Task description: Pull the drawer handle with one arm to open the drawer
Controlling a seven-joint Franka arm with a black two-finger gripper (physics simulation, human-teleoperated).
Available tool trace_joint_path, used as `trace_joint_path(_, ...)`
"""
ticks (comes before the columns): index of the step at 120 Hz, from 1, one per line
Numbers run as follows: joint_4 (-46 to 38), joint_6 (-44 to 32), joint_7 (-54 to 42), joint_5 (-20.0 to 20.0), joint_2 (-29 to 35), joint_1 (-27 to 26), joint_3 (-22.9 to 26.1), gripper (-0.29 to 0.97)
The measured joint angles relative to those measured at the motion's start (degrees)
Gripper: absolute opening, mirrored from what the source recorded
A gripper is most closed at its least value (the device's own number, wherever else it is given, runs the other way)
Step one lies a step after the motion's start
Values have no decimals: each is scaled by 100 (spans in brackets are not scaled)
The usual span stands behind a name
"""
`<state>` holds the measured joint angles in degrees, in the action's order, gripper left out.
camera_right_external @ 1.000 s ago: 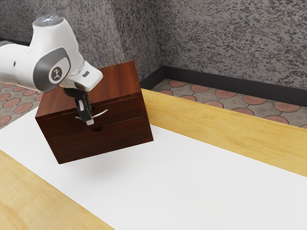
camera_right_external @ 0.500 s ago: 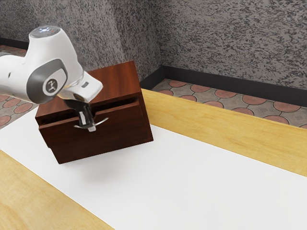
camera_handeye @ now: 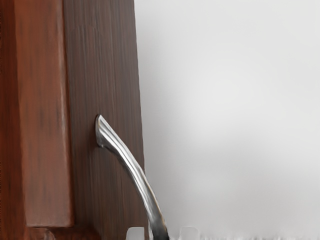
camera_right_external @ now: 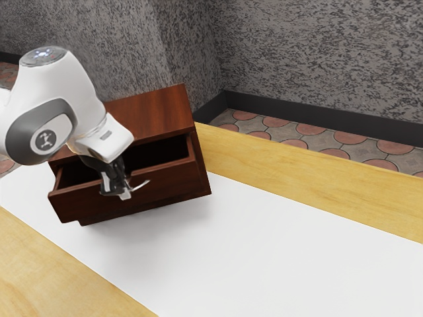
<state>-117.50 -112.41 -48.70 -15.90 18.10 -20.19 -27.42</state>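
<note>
Drawer (camera_right_external: 158,170) of woodgrain; curved, seemingly steel handle (camera_handeye: 128,165)

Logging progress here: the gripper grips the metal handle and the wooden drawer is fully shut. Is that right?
Not quite. The drawer stands partly open, out of the cabinet, as the exterior view shows. The gripper does grip the metal handle.

A plain simulated room: speckled grey walls (camera_right_external: 317,46), patterned floor tiles (camera_right_external: 317,142), wooden table (camera_right_external: 297,173).
</note>
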Motion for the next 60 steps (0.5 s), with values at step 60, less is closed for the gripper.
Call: trace_joint_path(60,-928,-3,91,-97,893,586,824,-11)
